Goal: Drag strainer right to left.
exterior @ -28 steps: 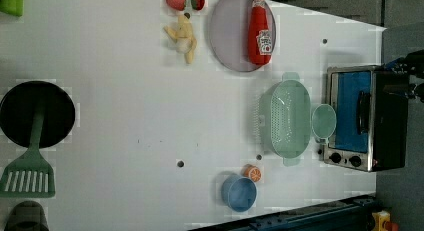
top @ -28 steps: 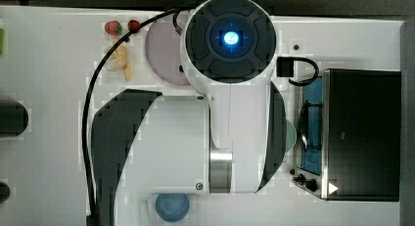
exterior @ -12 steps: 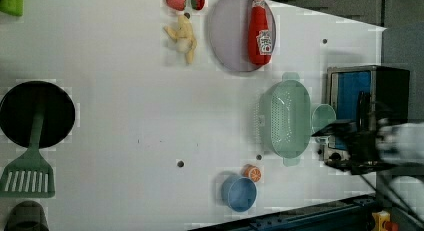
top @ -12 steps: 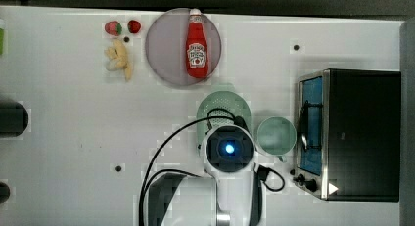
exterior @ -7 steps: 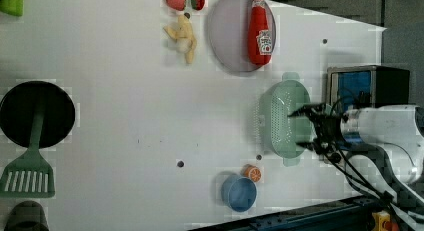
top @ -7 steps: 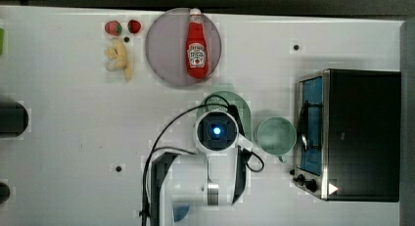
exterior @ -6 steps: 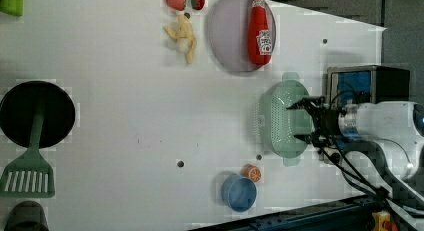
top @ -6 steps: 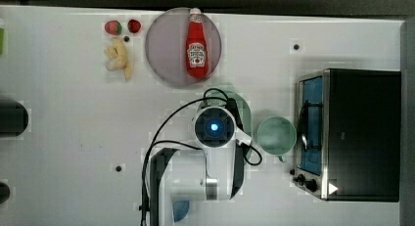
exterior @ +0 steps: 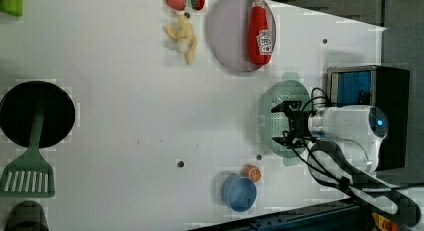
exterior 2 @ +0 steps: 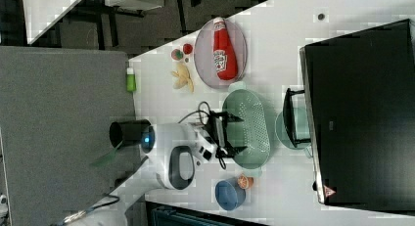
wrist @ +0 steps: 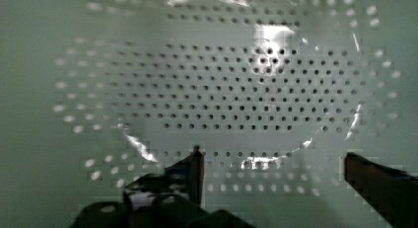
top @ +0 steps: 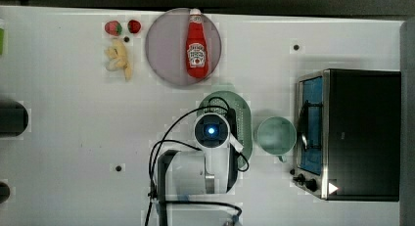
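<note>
The strainer (top: pixel 243 119) is a pale mint-green oval colander with tiny holes, standing on the white table between the grey plate and the green cup. It also appears as the strainer (exterior: pixel 278 102) and the strainer (exterior 2: pixel 254 130). My gripper (exterior: pixel 279 125) is open and hangs over the strainer's bowl, its two black fingers spread apart along the oval. Seen from the other side, the gripper (exterior 2: pixel 238 133) has nothing between its fingers. Close up, the gripper (wrist: pixel 273 159) sits just above the perforated floor (wrist: pixel 222 90). In the top view the arm's wrist (top: pixel 211 130) covers much of the strainer.
A small mint-green cup (top: pixel 276 135) stands between the strainer and the black toaster oven (top: pixel 352 133). A grey plate (top: pixel 166 50) carries a ketchup bottle (top: pixel 197 47). A blue bowl (exterior: pixel 239 192), an orange piece (exterior: pixel 251 173), a banana (exterior: pixel 182 35) and a black pan (exterior: pixel 37 113) with a green spatula are spread around.
The arm has come almost straight down over the strainer. The fingers stay spread. The strainer has not moved.
</note>
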`<control>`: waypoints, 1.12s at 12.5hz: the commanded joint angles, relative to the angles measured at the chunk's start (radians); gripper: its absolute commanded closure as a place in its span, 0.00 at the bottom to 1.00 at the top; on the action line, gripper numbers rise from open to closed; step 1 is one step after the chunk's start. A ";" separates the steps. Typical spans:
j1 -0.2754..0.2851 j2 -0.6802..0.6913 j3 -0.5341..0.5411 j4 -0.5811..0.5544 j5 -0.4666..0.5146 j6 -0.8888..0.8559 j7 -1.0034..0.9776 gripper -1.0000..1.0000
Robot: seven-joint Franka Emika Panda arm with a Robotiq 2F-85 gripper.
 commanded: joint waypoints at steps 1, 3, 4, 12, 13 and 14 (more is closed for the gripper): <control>0.016 0.034 0.034 0.013 -0.004 0.096 0.098 0.00; 0.027 0.053 0.039 0.014 -0.004 0.103 0.099 0.00; 0.035 0.059 0.039 0.014 -0.004 0.103 0.099 0.00; 0.141 0.093 0.053 0.065 0.001 0.100 0.230 0.00; 0.160 0.098 0.055 0.071 0.001 0.100 0.269 0.00; 0.178 0.102 0.058 0.078 0.001 0.100 0.298 0.00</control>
